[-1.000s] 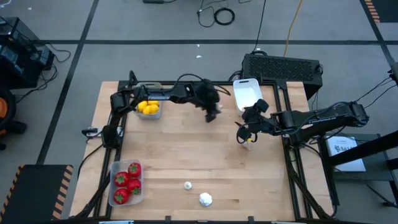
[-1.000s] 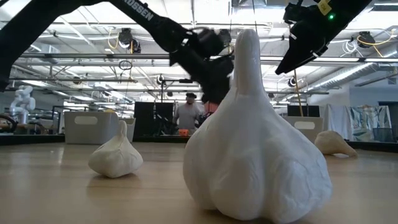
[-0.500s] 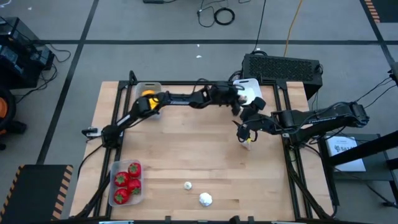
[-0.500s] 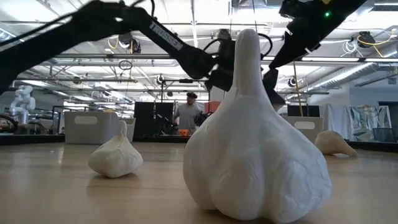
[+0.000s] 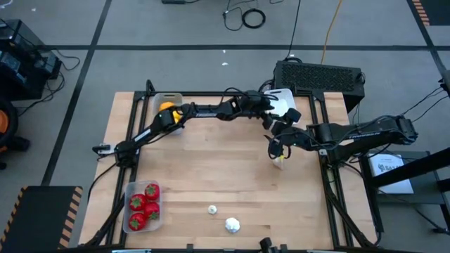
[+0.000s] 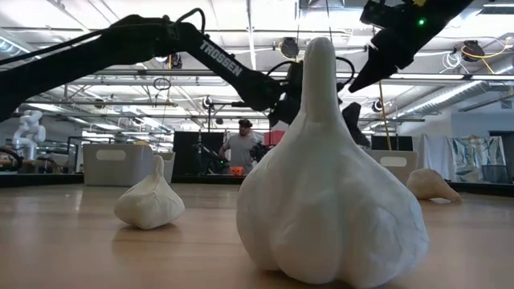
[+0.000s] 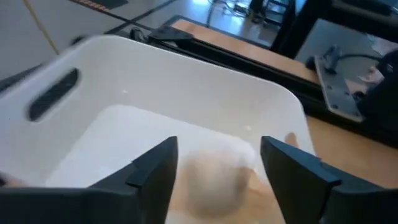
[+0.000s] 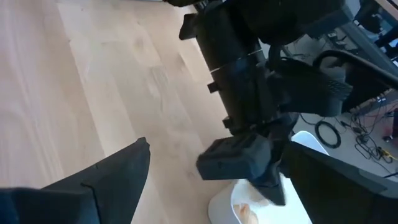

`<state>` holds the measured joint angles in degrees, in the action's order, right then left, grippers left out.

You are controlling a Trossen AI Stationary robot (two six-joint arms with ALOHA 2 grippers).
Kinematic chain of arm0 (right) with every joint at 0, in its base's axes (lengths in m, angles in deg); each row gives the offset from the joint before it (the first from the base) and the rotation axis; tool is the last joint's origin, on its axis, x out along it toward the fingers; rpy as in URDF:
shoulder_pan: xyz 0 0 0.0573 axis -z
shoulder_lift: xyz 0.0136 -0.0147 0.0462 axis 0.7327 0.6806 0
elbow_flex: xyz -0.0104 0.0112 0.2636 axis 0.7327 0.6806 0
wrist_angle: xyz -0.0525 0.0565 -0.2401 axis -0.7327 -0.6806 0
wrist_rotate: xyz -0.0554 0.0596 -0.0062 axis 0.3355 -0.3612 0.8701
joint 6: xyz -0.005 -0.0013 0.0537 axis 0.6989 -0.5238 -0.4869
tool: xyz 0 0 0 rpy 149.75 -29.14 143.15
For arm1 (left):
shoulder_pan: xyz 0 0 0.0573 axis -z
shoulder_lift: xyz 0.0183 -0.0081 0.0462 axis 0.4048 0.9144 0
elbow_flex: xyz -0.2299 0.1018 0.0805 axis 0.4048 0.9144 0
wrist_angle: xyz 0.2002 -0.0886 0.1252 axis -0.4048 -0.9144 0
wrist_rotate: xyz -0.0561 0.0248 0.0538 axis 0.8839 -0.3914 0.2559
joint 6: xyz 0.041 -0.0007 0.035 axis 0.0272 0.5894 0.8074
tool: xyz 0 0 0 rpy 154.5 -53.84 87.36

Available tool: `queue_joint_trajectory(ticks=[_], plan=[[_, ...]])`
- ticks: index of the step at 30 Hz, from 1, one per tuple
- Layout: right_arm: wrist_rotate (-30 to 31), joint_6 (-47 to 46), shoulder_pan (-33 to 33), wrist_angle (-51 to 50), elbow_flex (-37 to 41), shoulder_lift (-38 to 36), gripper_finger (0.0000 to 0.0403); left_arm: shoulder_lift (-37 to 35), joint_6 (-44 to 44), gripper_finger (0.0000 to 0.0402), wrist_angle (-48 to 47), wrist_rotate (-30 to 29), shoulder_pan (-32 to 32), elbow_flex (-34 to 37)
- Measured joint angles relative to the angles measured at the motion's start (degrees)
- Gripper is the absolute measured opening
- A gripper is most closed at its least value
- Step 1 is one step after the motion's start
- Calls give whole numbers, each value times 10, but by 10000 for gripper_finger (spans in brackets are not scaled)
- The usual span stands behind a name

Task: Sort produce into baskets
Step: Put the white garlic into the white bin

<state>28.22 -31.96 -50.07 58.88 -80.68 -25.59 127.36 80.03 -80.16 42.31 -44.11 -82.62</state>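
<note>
My left gripper (image 5: 268, 107) (image 7: 219, 146) reaches over the white basket (image 5: 285, 95) (image 7: 186, 59) at the far right and is open. A whitish garlic bulb (image 7: 214, 177) shows blurred below and between its fingers, inside the basket; it also shows in the right wrist view (image 8: 245, 213). My right gripper (image 5: 275, 150) (image 8: 217, 149) is open and empty above the table, just over another garlic bulb (image 5: 279, 161) (image 6: 434, 185) that lies on the wood. The grey basket (image 5: 169, 98) holds yellow lemons (image 5: 166, 107). The clear basket (image 5: 133, 221) holds red pieces (image 5: 144, 204).
Two more garlic bulbs lie near the front edge, a small one (image 5: 212, 209) (image 6: 150, 201) and a larger one (image 5: 232, 225) (image 6: 329, 185). A black box (image 5: 320, 76) stands behind the white basket. A person (image 6: 239, 148) stands in the room beyond the table.
My left gripper has swung from the table's middle toward the right and far edges, and now stands over the white basket. My right gripper has kept still above its bulb.
</note>
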Motion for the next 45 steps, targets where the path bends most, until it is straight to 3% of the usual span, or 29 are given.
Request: queue_joint_trajectory(ticks=[5, 10, 17, 27, 34, 38, 45], plan=[[3, 1, 0, -15, 0, -7, 357, -1, -2, 278, -27, 33, 0, -23], [4, -20, 0, -51, 0, -26, 357, 0, -3, 285, -143, 58, -2, -76], [3, -98, 0, -111, 0, -70, 357, -1, 78, 285, -433, 59, -2, -188], [-16, -136, -2, -115, 0, -77, 357, -120, 139, 286, -760, 57, 28, -186], [-31, -150, -2, -115, 0, -75, 357, -188, 146, 286, -978, 58, 111, -186], [-34, -166, -4, -120, 0, -72, 357, -213, 106, 286, -973, 59, 193, -172], [-46, -173, -21, -124, 0, -46, 357, -212, 124, 286, -945, 45, 353, -155]])
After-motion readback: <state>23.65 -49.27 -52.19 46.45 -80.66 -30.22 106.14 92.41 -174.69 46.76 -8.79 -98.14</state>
